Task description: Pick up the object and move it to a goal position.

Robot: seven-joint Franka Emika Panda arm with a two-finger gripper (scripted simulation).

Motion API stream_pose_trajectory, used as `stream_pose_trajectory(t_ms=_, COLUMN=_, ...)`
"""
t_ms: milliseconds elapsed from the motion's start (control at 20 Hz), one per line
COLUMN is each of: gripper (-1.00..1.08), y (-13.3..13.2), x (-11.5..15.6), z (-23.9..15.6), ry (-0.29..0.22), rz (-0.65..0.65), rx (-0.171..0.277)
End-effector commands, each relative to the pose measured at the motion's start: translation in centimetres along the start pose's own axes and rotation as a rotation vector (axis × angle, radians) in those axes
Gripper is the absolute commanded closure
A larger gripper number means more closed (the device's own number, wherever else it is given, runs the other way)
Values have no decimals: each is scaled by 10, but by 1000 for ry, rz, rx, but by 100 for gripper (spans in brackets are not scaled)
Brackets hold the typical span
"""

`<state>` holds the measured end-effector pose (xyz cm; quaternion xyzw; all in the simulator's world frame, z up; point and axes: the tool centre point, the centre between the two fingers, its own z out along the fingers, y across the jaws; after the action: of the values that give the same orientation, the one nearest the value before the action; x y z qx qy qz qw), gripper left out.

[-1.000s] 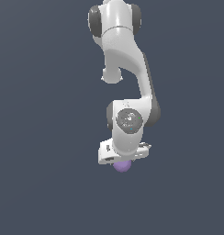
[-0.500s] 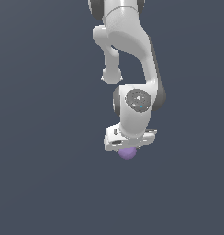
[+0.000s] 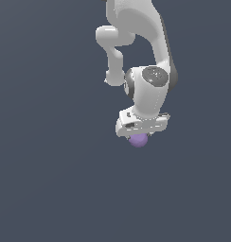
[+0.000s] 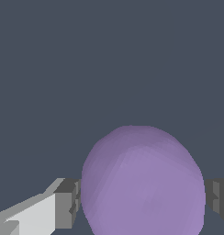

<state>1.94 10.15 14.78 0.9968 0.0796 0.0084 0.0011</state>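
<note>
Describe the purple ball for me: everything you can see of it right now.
The purple ball is a small, smooth, matte light-purple sphere, unmarked. It sits clamped in the white gripper, a grey finger pad against each side. In the exterior view only its lower half shows below the gripper, which is wider than the ball. Nothing else touches it.

A plain, dark slate-grey surface (image 3: 46,179) fills both views from edge to edge, flat and evenly coloured. No edge, seam or marking shows on it. Whether any item touches it cannot be told.
</note>
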Motion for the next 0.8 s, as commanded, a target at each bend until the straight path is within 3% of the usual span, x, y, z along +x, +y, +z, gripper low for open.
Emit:
stream_pose_trajectory(t_ms=0, gripper=108, y=-13, x=-16, z=-12, ry=-1, rz=0, rx=0)
stream_pose_trajectory(t_ms=750, gripper=108, y=-86, x=-106, z=-86, ry=-13, rz=-1, rx=0)
